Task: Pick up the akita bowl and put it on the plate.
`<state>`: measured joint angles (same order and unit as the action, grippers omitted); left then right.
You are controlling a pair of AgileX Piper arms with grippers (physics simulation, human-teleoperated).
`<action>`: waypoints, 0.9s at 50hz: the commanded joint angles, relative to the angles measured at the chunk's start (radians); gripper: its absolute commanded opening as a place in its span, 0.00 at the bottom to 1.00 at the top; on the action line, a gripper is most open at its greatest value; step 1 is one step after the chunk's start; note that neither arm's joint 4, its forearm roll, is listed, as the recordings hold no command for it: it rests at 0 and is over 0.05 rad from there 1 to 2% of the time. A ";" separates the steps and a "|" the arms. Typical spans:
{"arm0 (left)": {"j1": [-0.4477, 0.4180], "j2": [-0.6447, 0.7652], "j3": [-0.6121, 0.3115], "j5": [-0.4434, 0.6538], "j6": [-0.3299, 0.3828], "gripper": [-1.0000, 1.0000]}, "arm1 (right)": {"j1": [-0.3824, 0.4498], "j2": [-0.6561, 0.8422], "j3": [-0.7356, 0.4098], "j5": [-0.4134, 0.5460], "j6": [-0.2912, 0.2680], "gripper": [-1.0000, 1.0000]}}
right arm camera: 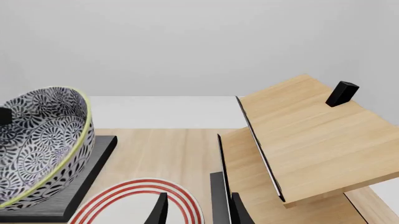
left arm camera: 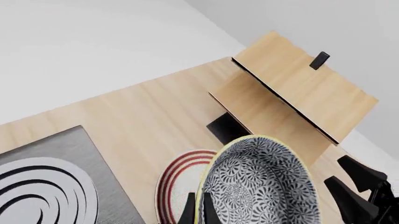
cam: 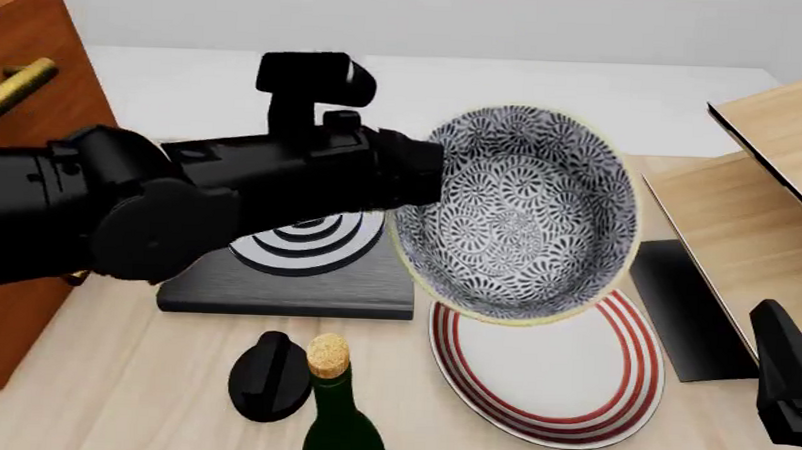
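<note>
1. The left gripper is clamped on the rim of the akita bowl, one finger on each side of the wall, as the left wrist view shows.
2. The bowl is held in the air, tipped steeply so that its grey-and-white speckled inside faces the front camera.
3. In the front view the bowl hangs above the far-left part of the plate. Whether its lower rim touches the plate cannot be told from these views.
4. The plate, white with red rings, lies flat on the wooden table, just right of the black square stove.
5. The left arm reaches across the stove from the left and hides most of its grey rings.
6. The right gripper is released: its two fingers stand apart with nothing between them. It sits low at the right edge of the table, pointing toward the plate and well apart from the bowl.
7. A light wooden rack with two sloped shelves stands at the right side of the table.
8. A green bottle with a cork stands at the near edge, with a black rounded object just beside it on the left.
9. A brown wooden cabinet with a brass handle stands at the far left.
</note>
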<state>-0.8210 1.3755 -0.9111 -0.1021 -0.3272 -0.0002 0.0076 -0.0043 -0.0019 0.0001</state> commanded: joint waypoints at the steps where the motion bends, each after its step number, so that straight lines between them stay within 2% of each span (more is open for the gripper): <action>1: -0.038 0.024 0.013 -0.036 -0.010 0.00 | 0.000 0.000 0.000 0.000 0.000 1.00; 45: -0.107 0.126 0.020 -0.111 -0.048 0.00 | 0.000 0.000 0.000 0.000 0.000 1.00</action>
<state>-0.9188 1.4822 -0.8844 -0.1981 -0.3694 -0.0002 0.0075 -0.0043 -0.0019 0.0001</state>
